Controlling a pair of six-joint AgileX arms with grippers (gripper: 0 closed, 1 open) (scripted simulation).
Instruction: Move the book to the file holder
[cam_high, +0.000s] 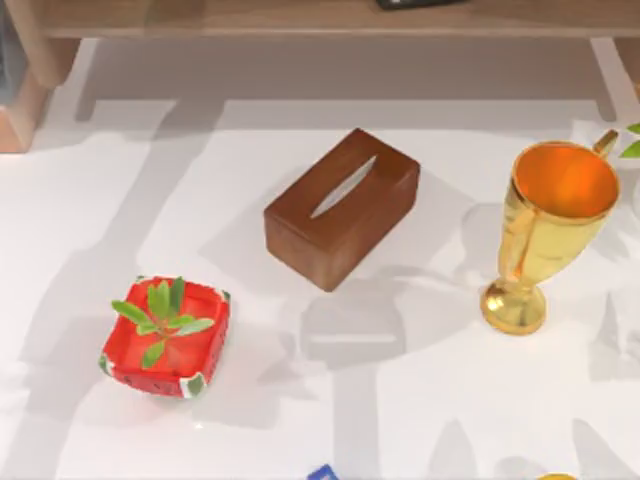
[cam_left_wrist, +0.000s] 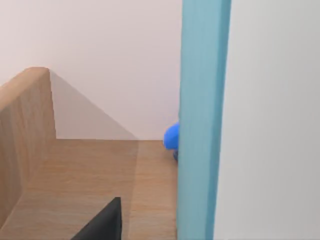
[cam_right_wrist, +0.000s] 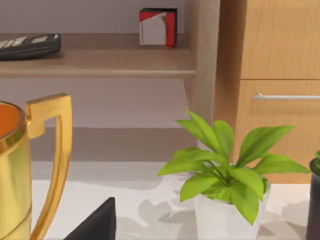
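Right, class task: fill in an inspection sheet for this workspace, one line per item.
Surface: white table, crossed by shadows.
Job's things: teal upright slab, possibly the book, beside a wooden compartment, possibly the file holder.
Clutter: brown tissue box, gold trophy cup, red planter, potted plant.
Grippers: left gripper over the wooden compartment; right gripper near the gold trophy cup.
Cables: nothing seen.
Surroundings: wooden shelf, cabinet.

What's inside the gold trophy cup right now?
From above, the gold trophy cup looks empty: only its orange inner wall shows. The near rim covers part of the bowl's bottom, so a small item there cannot be ruled out.
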